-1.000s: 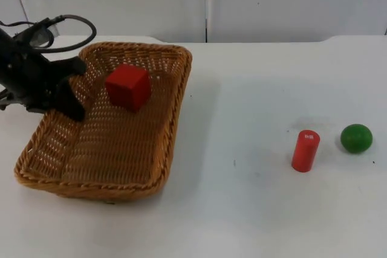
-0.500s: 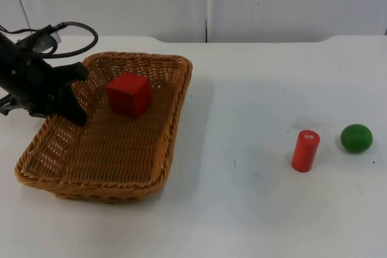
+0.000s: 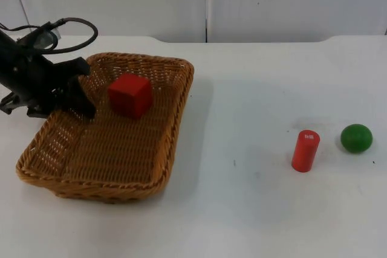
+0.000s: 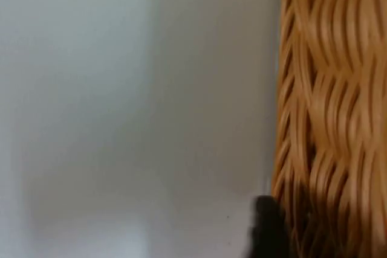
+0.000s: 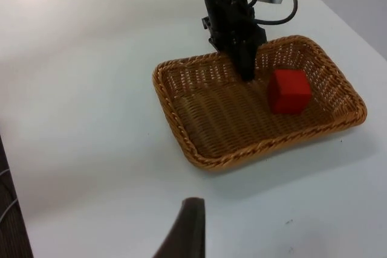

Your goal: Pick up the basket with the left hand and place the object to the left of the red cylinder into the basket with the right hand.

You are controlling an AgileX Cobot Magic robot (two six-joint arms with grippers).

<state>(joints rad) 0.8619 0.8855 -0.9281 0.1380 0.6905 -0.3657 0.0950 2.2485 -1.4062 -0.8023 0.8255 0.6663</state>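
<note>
1. Wicker basket (image 3: 109, 149) sat on the white table (image 3: 242, 209), toward the table's left side.
2. Left gripper (image 3: 83, 106) was at the basket's left rim, part open and opening, one finger (image 3: 84, 108) inside the basket over the weave. Left wrist view had the woven wall (image 4: 326, 119) right alongside a black fingertip (image 4: 266, 228).
3. Red cube (image 3: 129, 95) lay inside the basket, in its far half, just beside the left gripper on its right, not touching it. Right wrist view: cube (image 5: 289, 91) near the left arm's finger (image 5: 245, 64), small gap btw them.
4. Red cylinder (image 3: 305, 150) stood upright on the table's right side, well apart from the basket. Green ball (image 3: 356, 138) just to its right.
5. Right gripper's black fingertip (image 5: 187, 231) hung above bare table, near the basket's long side, w/ nothing held; how far open – can't tell.
</note>
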